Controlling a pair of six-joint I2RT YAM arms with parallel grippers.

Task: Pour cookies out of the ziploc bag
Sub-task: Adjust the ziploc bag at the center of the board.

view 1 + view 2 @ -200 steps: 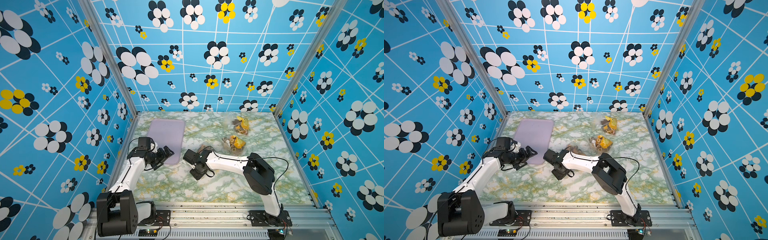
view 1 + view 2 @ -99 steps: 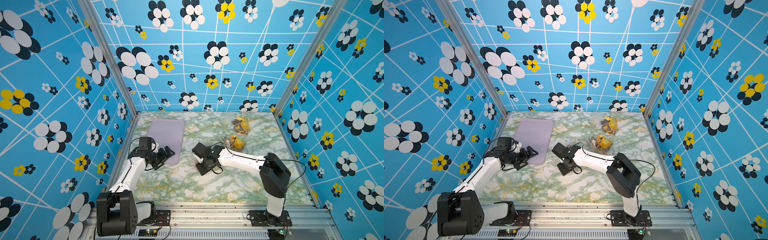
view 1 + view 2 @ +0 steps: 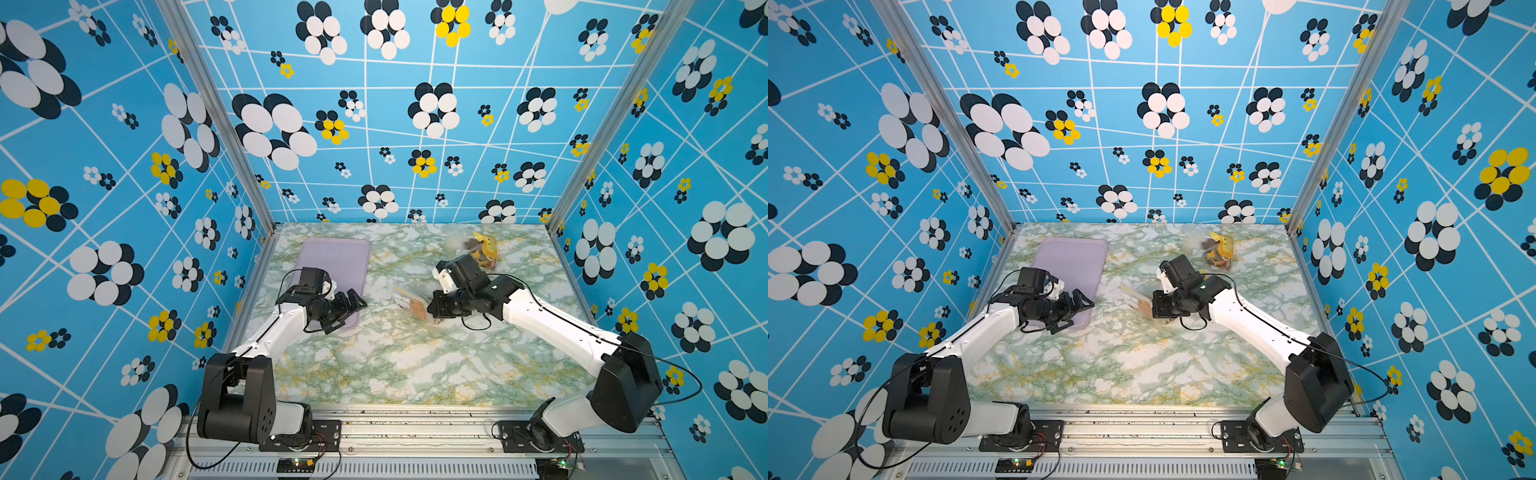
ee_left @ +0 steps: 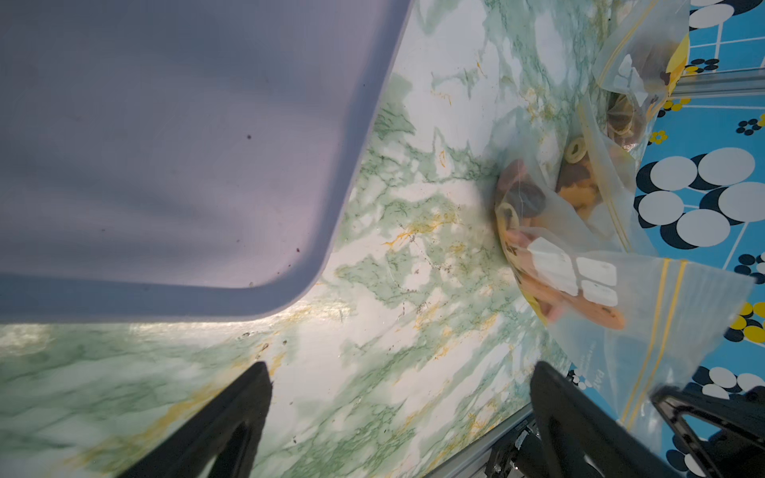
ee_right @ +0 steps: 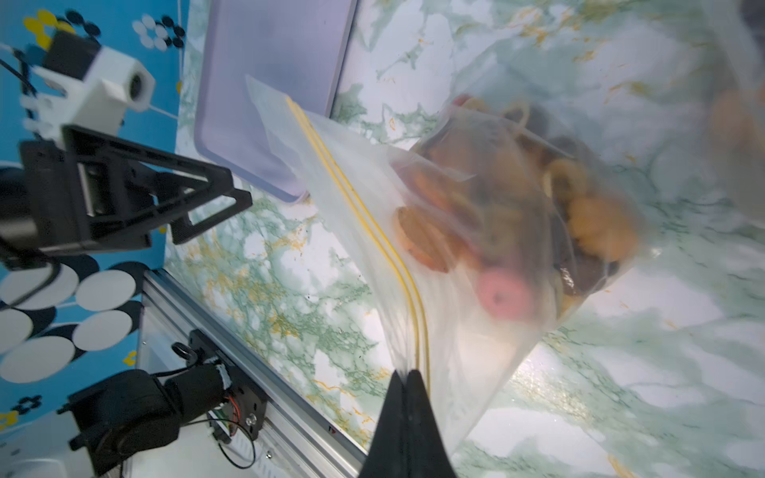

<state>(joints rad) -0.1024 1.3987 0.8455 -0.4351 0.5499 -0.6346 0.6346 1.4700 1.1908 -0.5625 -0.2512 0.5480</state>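
1. The lilac tray [image 3: 336, 257] lies toward the table's [image 3: 395, 365] far left corner, just beside the left edge. A strip of bare marble separates its right edge from the ziploc bag [image 3: 411, 303], and bare marble also runs across the near half to the near edge.
2. A second bag [image 3: 478, 249] of biscuits lies near the far edge toward the right corner, just beyond the right arm's wrist.
3. The left arm reaches in from the near left corner. The left gripper [image 3: 353, 305] hangs over the tray's near right corner, pointing toward the bag, jaws spread wide and holding nothing.
4. The right arm stretches from the near right corner toward the surface's middle. The right gripper [image 5: 407, 380] is clamped tight on the bag's edge beside its double yellow zip line.
5. The bag is clear, with white label patches. The cookies [image 5: 517, 215], dark brown, orange-tan and one pink ring, are bunched in its far end, low over the marble. Whether that end touches the surface cannot be told.
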